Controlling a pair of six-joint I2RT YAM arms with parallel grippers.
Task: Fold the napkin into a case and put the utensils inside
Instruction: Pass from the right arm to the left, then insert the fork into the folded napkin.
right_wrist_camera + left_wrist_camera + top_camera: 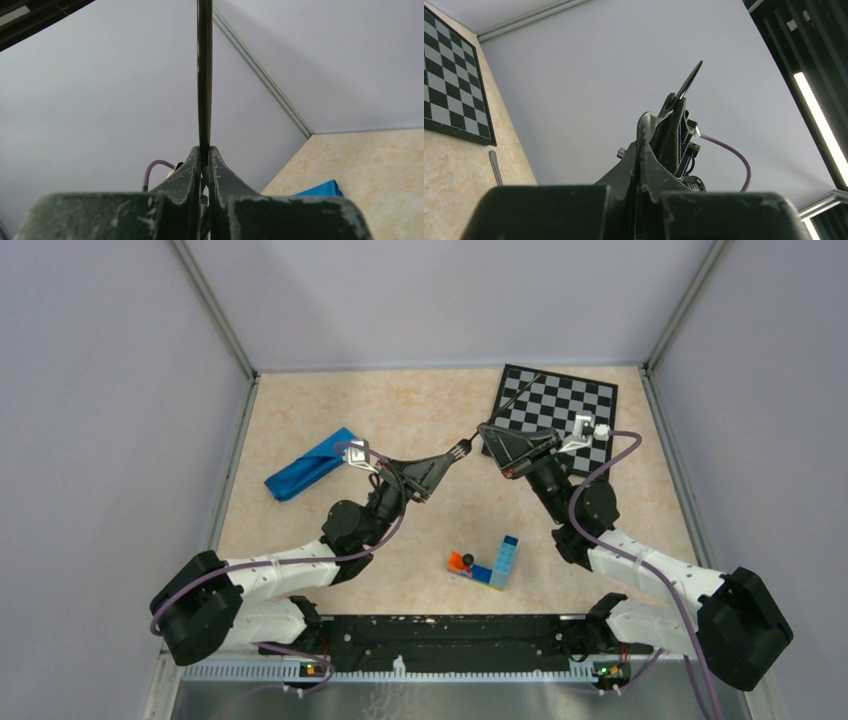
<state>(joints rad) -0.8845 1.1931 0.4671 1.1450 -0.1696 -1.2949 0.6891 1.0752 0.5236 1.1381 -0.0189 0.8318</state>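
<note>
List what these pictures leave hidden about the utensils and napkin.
- fork: right wrist view, edge-on, running off the top edge.
- slim grey strip: left wrist view, lower end behind the left gripper; knife or not, unclear; unseen from above.
- napkin: top view too small to count folds; right wrist view shows one corner behind the right gripper.

Bright even light, v. soft shadows

Robot laboratory test cell. Table (420, 410) with a beige stone-pattern top, boxed in by plain grey wall panels (100, 390) on aluminium posts (215, 310). Cabled left arm (280, 575) and right arm (640, 565) bolted to a black rail (450, 635). Props: chessboard (570, 405), toy bricks (495, 562). Strip light (819, 120) overhead.
</note>
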